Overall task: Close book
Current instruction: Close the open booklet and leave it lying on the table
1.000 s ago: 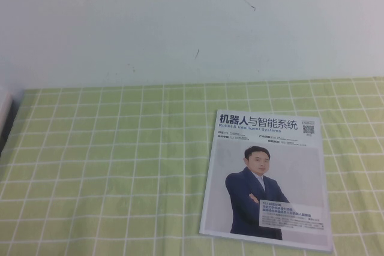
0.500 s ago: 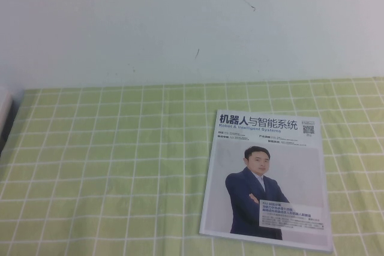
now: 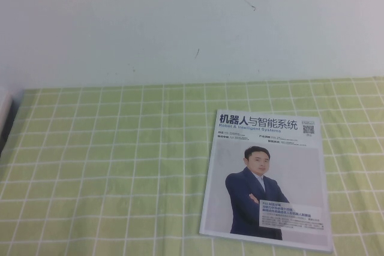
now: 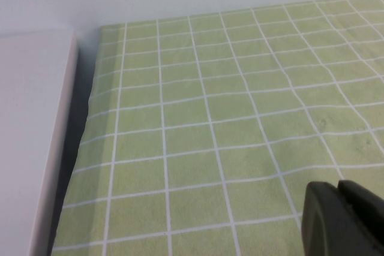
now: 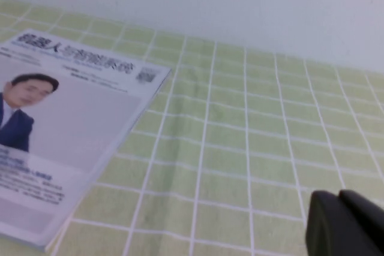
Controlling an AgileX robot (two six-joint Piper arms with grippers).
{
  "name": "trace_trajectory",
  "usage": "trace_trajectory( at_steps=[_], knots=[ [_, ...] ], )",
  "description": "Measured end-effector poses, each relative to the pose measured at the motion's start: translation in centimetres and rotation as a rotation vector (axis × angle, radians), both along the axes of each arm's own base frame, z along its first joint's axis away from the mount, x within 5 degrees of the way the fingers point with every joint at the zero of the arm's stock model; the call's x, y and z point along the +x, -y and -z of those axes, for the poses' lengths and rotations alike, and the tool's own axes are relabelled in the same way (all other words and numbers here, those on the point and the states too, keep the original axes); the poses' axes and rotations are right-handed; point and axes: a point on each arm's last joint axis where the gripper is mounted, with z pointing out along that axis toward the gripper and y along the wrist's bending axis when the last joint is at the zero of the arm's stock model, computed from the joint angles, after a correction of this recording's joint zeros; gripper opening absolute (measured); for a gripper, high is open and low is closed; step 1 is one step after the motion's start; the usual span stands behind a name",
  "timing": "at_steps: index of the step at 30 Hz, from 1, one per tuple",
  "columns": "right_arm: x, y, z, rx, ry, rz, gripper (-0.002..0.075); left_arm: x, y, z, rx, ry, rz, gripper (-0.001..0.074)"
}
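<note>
The book (image 3: 267,178), a magazine with a man in a dark suit on its cover, lies shut and flat on the green checked cloth (image 3: 108,160), right of the middle in the high view. Its cover also shows in the right wrist view, book (image 5: 60,124). Neither arm appears in the high view. My left gripper (image 4: 339,191) is shut, its black fingertips together above bare cloth, far from the book. My right gripper (image 5: 337,199) is shut too, hovering over the cloth off to the side of the book, not touching it.
A white wall (image 3: 180,22) runs along the table's far edge. A white box or ledge (image 4: 30,148) borders the cloth's left edge beside the left gripper. Bare cloth stretches left of the book.
</note>
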Motion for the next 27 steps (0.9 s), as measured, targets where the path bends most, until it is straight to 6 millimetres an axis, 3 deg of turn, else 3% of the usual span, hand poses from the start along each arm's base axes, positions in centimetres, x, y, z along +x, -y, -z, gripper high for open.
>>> trace_trajectory(
  at_steps=[2, 5, 27],
  knots=[
    [0.11, 0.20, 1.34, 0.032, -0.035, 0.049, -0.0003, 0.00, 0.00, 0.00, 0.000, 0.000, 0.000, -0.0002],
    [0.10, 0.42, 1.63, 0.064, -0.049, 0.099, -0.0003, 0.00, 0.00, 0.00, 0.000, 0.000, 0.000, -0.0002],
    [0.08, 0.57, 1.64, 0.112, -0.049, 0.143, -0.0003, 0.00, 0.00, 0.00, 0.000, 0.000, 0.000, -0.0002]
  ],
)
